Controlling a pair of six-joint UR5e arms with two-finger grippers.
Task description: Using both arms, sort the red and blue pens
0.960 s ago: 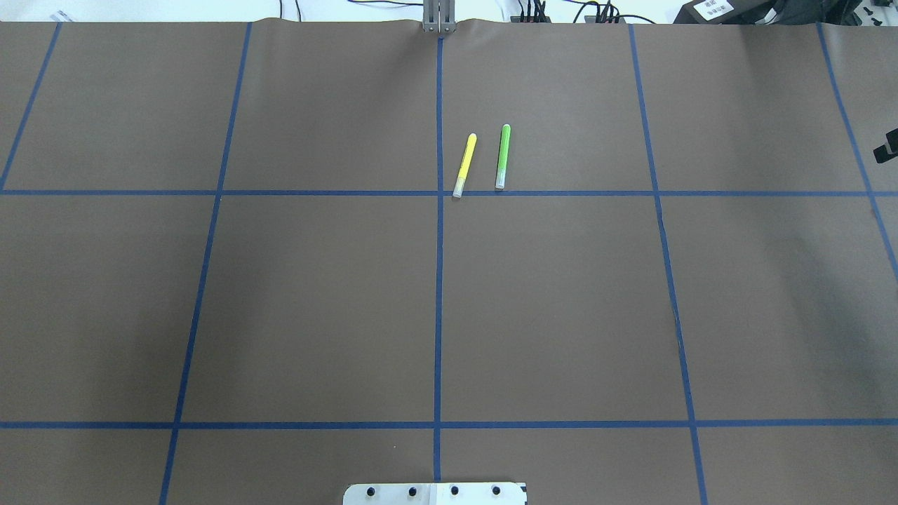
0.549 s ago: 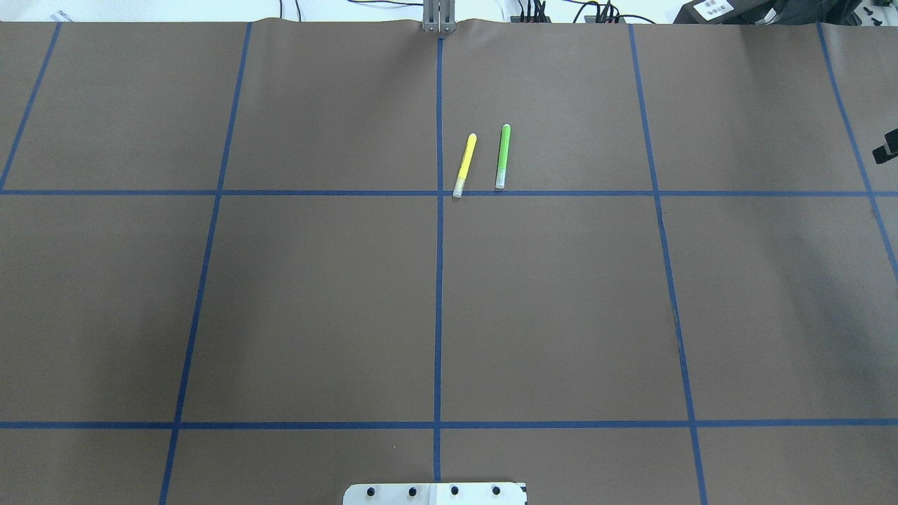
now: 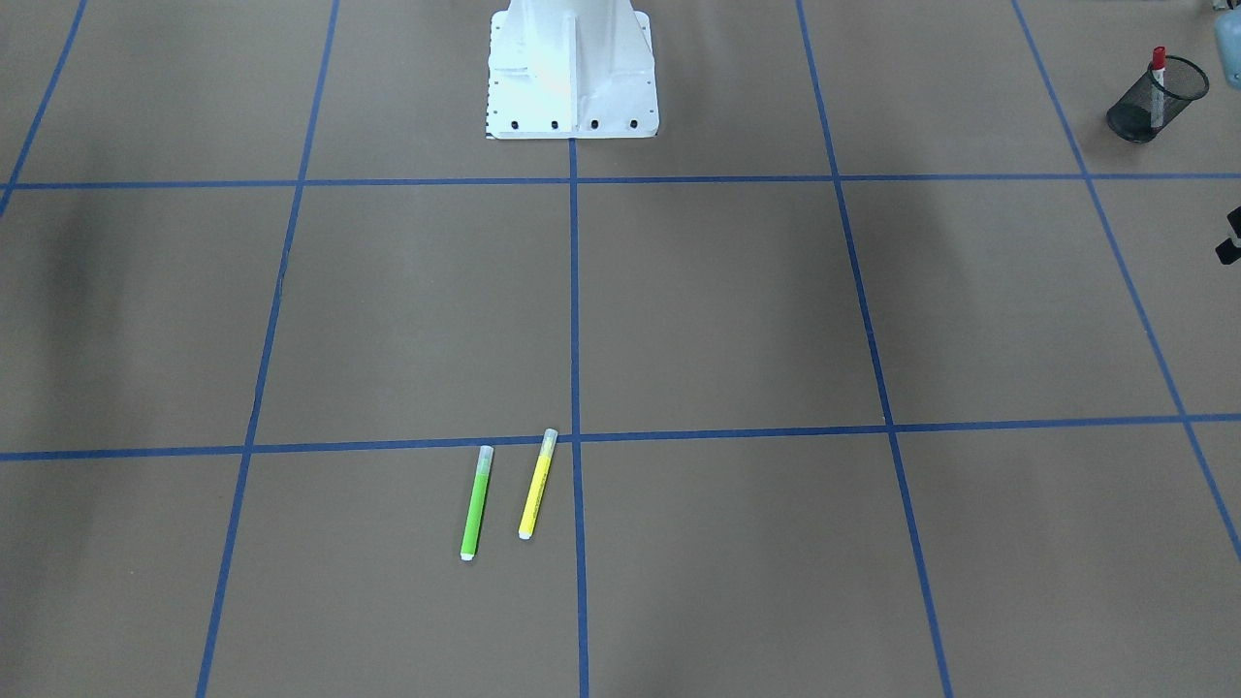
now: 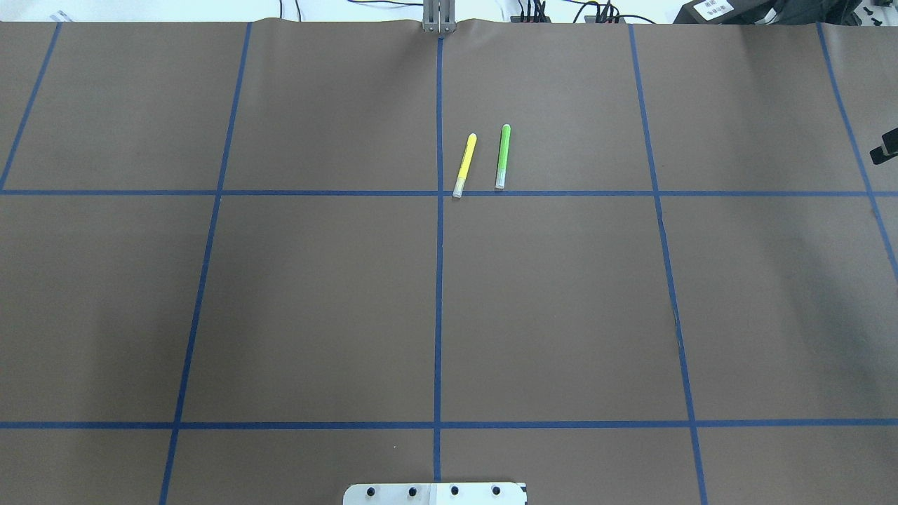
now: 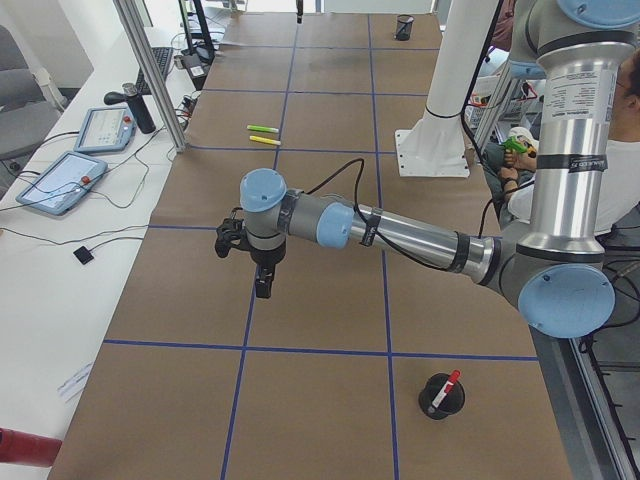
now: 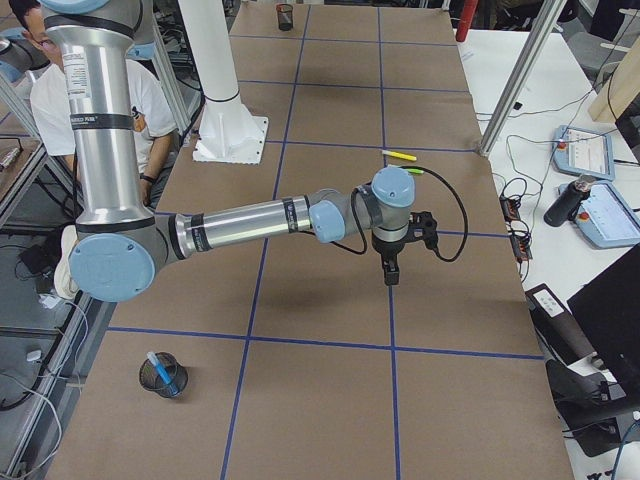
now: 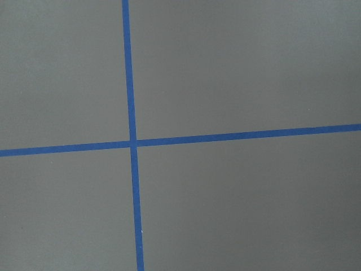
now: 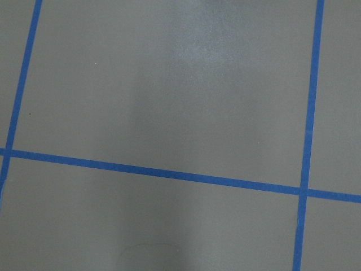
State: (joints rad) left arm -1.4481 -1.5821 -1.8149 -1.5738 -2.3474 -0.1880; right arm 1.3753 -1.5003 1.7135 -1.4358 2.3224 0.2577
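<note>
The red pen [image 3: 1158, 68] stands in a black mesh cup [image 3: 1136, 111] near the robot's base on its left side; the exterior left view shows the same red pen [image 5: 449, 382]. Over on the right side, the blue pen [image 6: 160, 368] stands in another mesh cup [image 6: 150, 380]. My left gripper [image 5: 262, 288] hangs above the brown table, holding nothing I can see. My right gripper [image 6: 390, 272] hangs the same way. Both are open. Both wrist views show only table and blue tape.
A green marker [image 4: 502, 157] and a yellow marker [image 4: 465, 165] lie side by side at the table's far middle. The white robot base [image 3: 572, 78] stands at the near edge. A seated person [image 5: 620, 190] is behind the robot.
The black gripper part at the overhead view's right edge has shifted slightly. The green and yellow markers have not moved.
</note>
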